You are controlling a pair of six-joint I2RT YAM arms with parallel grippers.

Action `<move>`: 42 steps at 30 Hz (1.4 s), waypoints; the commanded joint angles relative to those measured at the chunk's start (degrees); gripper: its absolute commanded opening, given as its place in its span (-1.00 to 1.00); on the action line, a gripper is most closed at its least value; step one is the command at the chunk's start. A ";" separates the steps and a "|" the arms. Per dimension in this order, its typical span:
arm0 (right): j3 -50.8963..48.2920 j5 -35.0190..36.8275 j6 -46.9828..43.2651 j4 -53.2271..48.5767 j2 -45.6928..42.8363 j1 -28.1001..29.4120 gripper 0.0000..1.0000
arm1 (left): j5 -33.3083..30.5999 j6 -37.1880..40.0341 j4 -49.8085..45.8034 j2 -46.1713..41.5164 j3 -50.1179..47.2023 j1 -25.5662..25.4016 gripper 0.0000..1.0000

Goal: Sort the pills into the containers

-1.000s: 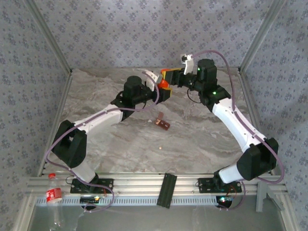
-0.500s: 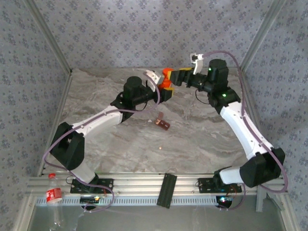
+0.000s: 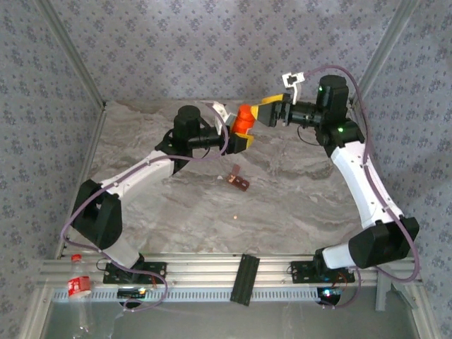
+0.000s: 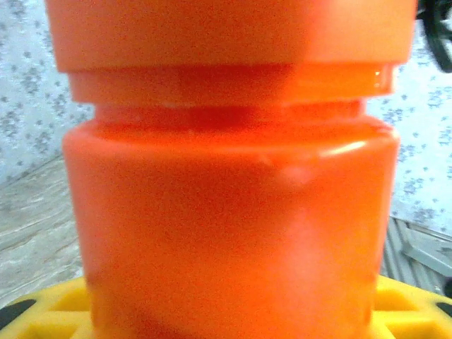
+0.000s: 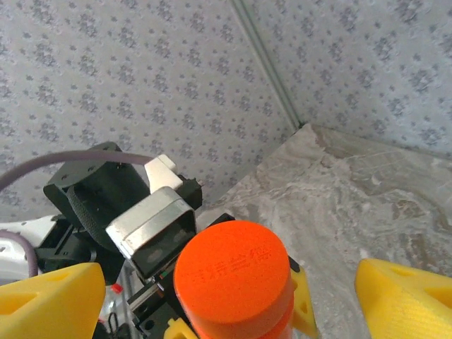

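1. The left hand [image 3: 241,136] is clamping the orange bottle [image 3: 244,121] around its body and holding it upright above the far part of the table [image 3: 296,205]. In its wrist view the bottle is sitting between the yellow fingers [image 4: 53,314].
2. The right hand [image 5: 226,304] was pinched on the orange cap [image 5: 232,272] a second ago. Now its jaws are standing wide apart on either side of the cap without touching it, and its arm is drawing back toward the right.
3. The cap is still sitting on the bottle, so the bottle is probably not open yet. The release looks like a pause between twists, and a fresh grip is likely needed.
4. The containers [image 3: 238,180] are lying on the table nearer the arm bases, well apart from both hands.
5. One pale pill [image 3: 234,218] is lying loose on the table, nearer still. Judging by this, the sorting itself is still waiting on the cap.
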 commanded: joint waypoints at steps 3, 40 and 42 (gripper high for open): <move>2.68 -3.41 -2.51 -3.32 1.70 1.35 0.83 | 5.59 0.30 -0.21 -1.08 2.87 0.13 -1.00; -12.84 24.43 7.32 14.63 0.91 14.09 -0.25 | -17.97 -7.02 17.59 -1.53 -2.44 -2.06 -1.00; -13.77 26.08 8.93 17.02 0.99 14.39 -0.24 | -19.62 -6.44 17.67 -1.33 -2.49 -2.71 -1.00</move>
